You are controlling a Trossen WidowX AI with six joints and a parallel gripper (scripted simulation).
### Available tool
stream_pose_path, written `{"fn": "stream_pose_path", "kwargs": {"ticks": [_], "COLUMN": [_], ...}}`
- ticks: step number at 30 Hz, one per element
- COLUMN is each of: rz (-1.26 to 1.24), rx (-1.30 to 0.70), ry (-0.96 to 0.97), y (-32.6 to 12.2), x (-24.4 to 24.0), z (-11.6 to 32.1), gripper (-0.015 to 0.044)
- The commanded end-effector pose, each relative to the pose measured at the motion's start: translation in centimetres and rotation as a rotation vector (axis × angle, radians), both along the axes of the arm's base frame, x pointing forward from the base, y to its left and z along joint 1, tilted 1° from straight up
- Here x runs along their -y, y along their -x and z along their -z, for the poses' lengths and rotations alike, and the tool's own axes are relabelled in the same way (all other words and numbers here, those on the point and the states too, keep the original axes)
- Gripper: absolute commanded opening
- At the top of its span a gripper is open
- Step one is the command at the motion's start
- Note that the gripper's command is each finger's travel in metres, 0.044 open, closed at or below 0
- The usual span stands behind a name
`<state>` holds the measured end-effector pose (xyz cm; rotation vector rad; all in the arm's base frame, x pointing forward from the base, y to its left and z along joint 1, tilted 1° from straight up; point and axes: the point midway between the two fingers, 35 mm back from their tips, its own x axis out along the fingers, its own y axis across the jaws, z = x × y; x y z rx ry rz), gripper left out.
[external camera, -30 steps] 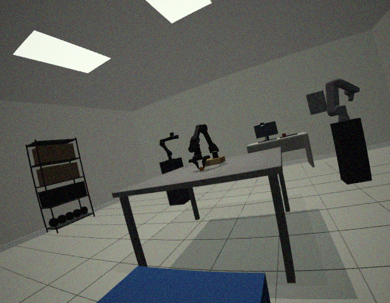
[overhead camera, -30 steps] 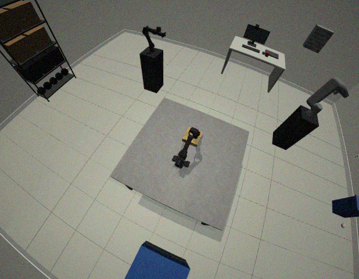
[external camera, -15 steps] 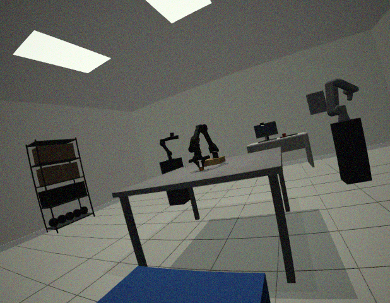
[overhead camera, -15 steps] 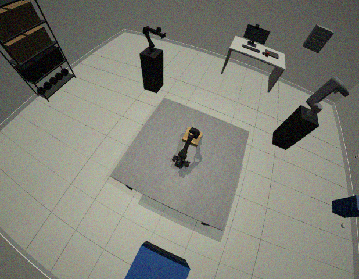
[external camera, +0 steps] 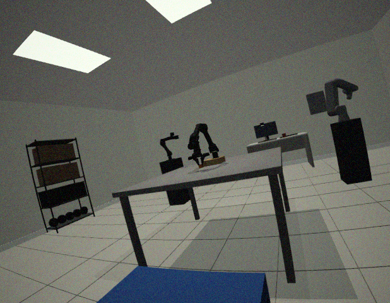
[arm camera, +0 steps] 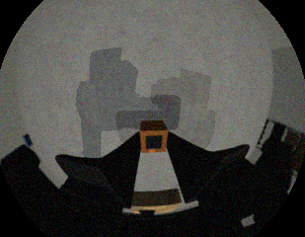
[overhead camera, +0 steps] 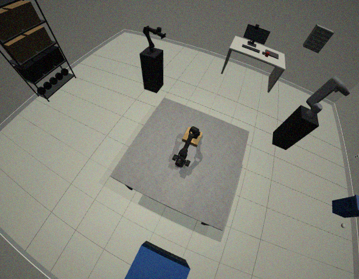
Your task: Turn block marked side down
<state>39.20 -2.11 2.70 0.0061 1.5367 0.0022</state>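
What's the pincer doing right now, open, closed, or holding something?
Pincer: closed on the tan block, which sits tilted on the grey table.

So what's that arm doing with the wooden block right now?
End effector shut on the block. Block low at the table, marked side not readable. Nothing seen in the way.

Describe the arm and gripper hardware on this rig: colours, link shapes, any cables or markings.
The arm is uniformly black or dark charcoal, built of slim links with bulkier rounded joint housings and a wider base on the grey table. Its gripper ends in two dark, wedge-shaped fingers. No loose cables, labels or coloured markings are discernible at this resolution.
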Motion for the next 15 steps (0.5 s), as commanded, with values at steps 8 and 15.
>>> {"fn": "stream_pose_path", "kwargs": {"ticks": [8,15], "rz": [0.006,0.006], "rx": [0.129,0.230], "ry": [0.001,0.001], "y": [-0.21,-0.26], "x": [0.06,0.07], "z": [0.56,0.89], "gripper": [0.0000,0.0000]}}
